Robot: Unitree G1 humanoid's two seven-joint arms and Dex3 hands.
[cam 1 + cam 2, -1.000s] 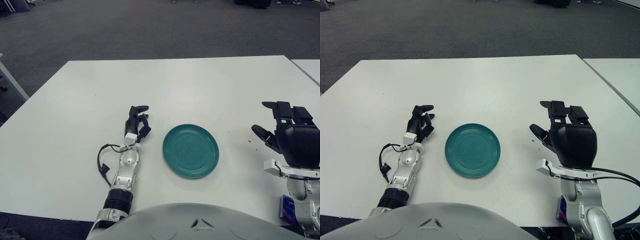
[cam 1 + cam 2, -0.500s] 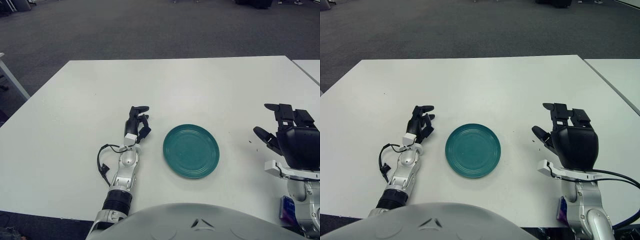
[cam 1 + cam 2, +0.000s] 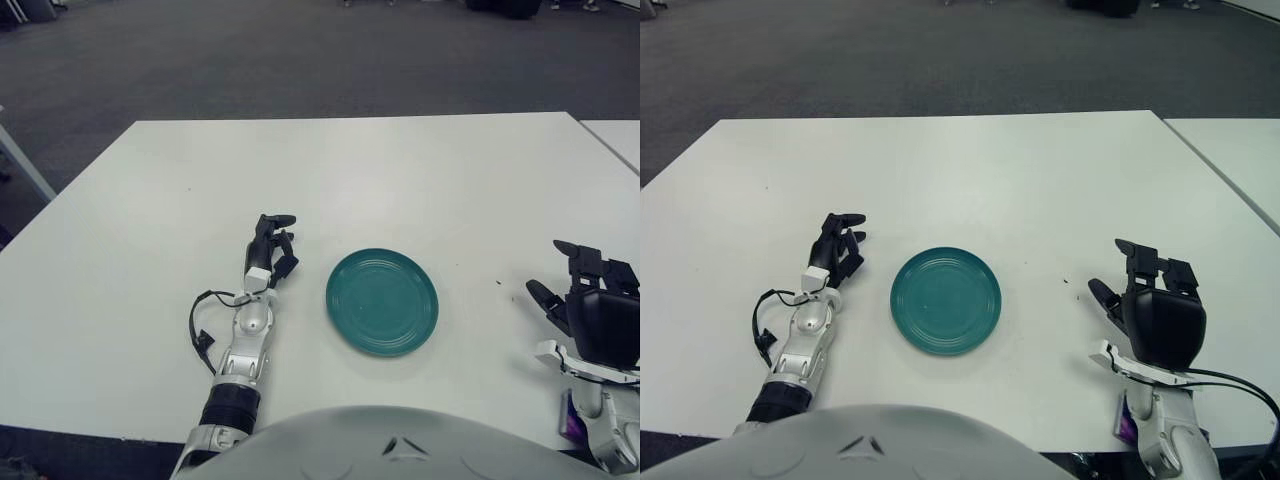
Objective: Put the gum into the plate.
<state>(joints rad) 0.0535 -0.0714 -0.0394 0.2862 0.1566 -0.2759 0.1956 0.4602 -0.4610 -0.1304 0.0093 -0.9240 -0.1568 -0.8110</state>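
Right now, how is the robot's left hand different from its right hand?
The left hand lies low along the table, just left of the green plate, with its fingers loosely curled. The right hand is raised upright near the table's right front edge, farther from the plate, with its fingers spread and pointing up. The left hand looks slim from the side; the right hand shows its broad back. Both are black and hold nothing.

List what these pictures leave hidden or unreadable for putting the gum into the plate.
- The purple object, perhaps the gum: both views, mostly hidden behind the right forearm at the near table edge; identity unreadable.
- Right hand: seen from its back, so its palm is hidden.
- Left hand, left of the green plate: contact with the table cannot be told.
- Near table edge: covered by the robot's own body.
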